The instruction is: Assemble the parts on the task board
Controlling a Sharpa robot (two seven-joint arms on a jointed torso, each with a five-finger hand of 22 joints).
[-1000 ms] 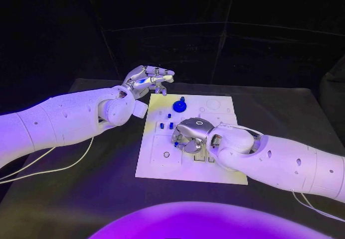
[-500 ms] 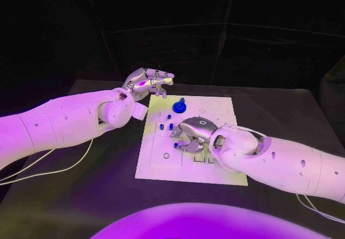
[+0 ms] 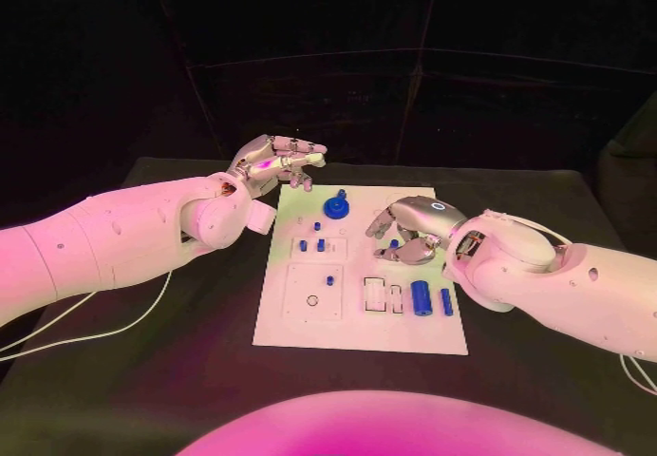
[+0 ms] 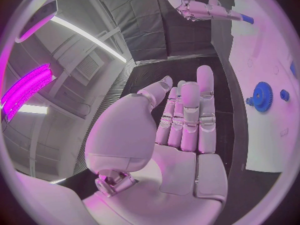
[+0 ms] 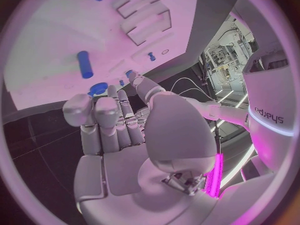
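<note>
My right robot hand is open near a small blue peg (light, stiff, slippery, I'd judge), best held mid-shaft; my left robot hand hangs released.

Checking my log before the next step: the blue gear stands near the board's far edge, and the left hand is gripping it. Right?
Not quite. The gear does stand near the board's far edge, but the left hand is not gripping it: the head view shows that hand off the board beside its far corner, apart from the gear and holding nothing.
</note>
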